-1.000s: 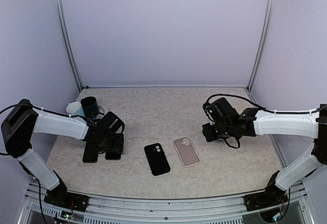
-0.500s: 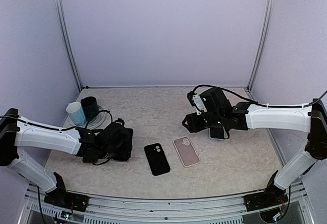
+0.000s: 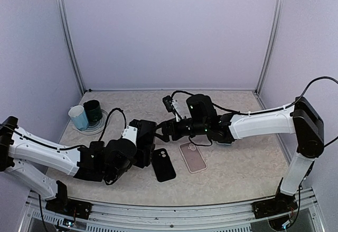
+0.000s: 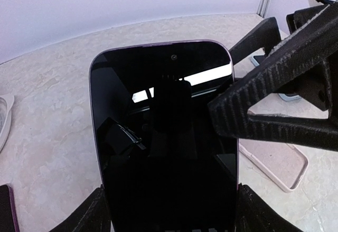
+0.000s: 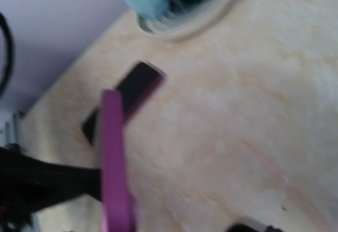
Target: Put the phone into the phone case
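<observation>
My left gripper (image 3: 146, 148) is shut on the phone (image 4: 163, 137), a black screen with a purple edge, and holds it above the table at mid-left. Its fingers grip the phone's lower sides (image 4: 169, 211). My right gripper (image 3: 165, 130) stands open right beside it. In the left wrist view one of its fingers (image 4: 274, 110) overlaps the phone's right edge. The blurred right wrist view shows the phone (image 5: 113, 163) edge-on. The pink phone case (image 3: 192, 157) lies flat on the table, hollow side up (image 4: 280, 163), to the right of both grippers.
A black phone-shaped slab (image 3: 162, 164) with two camera holes lies just left of the pink case. Two cups on a coaster (image 3: 87, 114) stand at the far left. Another phone (image 5: 127, 94) lies flat near them. A pale blue phone (image 3: 226, 142) lies under the right arm.
The left arm has carried the phone rightwards to the middle. The right arm has swung left from its side of the table to meet it, and its jaws have opened wider.
</observation>
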`<state>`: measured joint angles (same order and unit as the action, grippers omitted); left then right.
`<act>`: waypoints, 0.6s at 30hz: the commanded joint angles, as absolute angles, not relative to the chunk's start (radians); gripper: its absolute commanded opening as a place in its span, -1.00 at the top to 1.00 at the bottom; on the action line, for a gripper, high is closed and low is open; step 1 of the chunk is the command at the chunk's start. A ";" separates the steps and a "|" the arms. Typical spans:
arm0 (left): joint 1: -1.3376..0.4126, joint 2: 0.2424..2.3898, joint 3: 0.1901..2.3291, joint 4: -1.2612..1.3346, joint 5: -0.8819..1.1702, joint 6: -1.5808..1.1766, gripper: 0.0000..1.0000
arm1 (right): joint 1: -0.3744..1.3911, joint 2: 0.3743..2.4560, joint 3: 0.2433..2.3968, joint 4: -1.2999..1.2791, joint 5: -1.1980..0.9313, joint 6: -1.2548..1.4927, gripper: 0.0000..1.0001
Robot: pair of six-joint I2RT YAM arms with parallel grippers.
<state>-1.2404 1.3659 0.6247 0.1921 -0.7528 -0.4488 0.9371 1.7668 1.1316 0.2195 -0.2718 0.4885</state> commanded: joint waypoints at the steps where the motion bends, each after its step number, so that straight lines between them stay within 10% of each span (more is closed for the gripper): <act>1: -1.254 1.390 0.689 0.321 -0.797 -0.378 1.00 | 0.940 1.799 1.146 0.327 -0.352 0.544 -0.49; 7: -1.265 1.438 0.728 0.319 -0.828 -0.330 1.00 | 0.942 1.820 1.142 0.374 -0.430 0.584 -0.19; 12: -1.277 1.457 0.747 0.319 -0.820 -0.311 1.00 | 0.939 1.772 1.113 0.373 -0.432 0.560 0.87; 14: -1.282 1.465 0.753 0.319 -0.815 -0.305 1.00 | 0.929 1.751 1.112 0.342 -0.425 0.543 1.00; 18: -1.284 1.486 0.782 0.313 -0.764 -0.291 -0.04 | 0.877 1.684 1.070 0.301 -0.447 0.515 1.00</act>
